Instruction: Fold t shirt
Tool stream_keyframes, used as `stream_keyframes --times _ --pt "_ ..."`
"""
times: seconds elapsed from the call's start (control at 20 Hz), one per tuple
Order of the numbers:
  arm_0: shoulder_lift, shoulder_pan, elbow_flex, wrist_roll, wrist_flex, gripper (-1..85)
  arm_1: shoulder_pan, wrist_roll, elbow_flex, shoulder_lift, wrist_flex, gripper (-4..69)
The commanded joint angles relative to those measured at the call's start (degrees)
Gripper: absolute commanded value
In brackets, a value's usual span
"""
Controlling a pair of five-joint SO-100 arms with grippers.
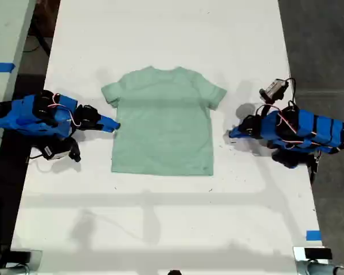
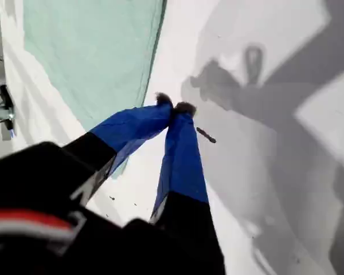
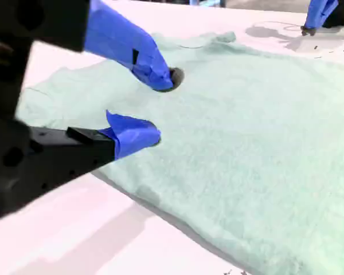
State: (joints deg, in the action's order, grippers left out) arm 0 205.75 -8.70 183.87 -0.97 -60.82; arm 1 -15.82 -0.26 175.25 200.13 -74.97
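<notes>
My first gripper (image 2: 175, 106) is pressed together, tips touching, with nothing held between them. It is positioned over the bare white table (image 1: 160, 34), just beside the t shirt (image 2: 92, 51) hem edge, at the exterior view's right (image 1: 233, 134). My second gripper (image 3: 160, 107) is spread, jaws apart over the shirt's side edge, at the exterior view's left (image 1: 113, 126). The t shirt (image 1: 163, 126) is laid flat between both arms, sleeves out, neck toward the exterior view's top
</notes>
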Motion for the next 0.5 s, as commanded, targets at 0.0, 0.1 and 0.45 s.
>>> stream_keyframes --times 0.0,0.1,0.45 --pt "0.62 -1.05 0.26 -1.41 0.00 11.7 0.53 0.44 3.16 0.53 -0.35 1.5" --pt "0.62 -1.05 0.26 -1.41 0.00 11.7 -2.72 -5.71 1.76 0.53 2.99 1.8" --pt "0.62 -1.05 0.26 -1.49 0.00 11.7 -33.66 -37.27 -43.86 -48.78 -6.06 14.9"
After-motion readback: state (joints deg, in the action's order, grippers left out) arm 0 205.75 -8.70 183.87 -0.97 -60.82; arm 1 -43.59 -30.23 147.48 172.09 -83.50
